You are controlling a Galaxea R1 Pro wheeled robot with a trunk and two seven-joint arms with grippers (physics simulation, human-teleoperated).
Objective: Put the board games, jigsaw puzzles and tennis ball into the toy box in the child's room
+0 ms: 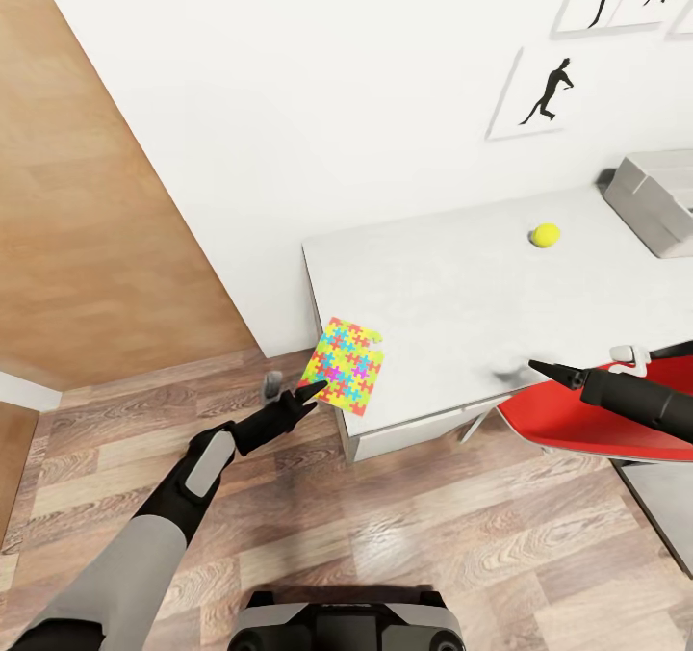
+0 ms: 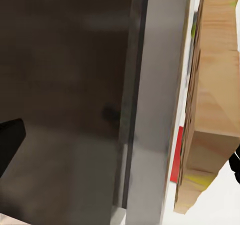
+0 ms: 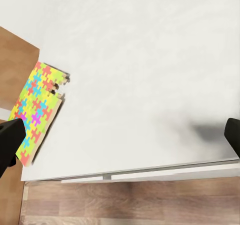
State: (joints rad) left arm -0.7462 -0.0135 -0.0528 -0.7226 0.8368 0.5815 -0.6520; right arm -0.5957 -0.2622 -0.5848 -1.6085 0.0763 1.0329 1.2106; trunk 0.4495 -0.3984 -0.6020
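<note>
- Lying at the left front corner of the table [image 1: 452, 295], a jigsaw puzzle [image 1: 344, 362] shows as a thin flat sheet of interlocking yellow, pink, blue, green and orange pieces, overhanging the left edge.
- The left gripper [image 1: 313, 391] has its dark tip at the puzzle's overhanging edge; whether it grips the sheet, or how far it is open, I cannot tell.
- The tennis ball [image 1: 546, 235], small and yellow-green, sits near the back edge, towards the right.
- The toy box [image 1: 659, 198], light grey with sloping sides, stands at the right back corner.
- The right gripper [image 1: 551, 372] hovers above the front edge, fingers spread in its wrist view, holding nothing.
- A red chair [image 1: 587, 415] stands beneath it.
</note>
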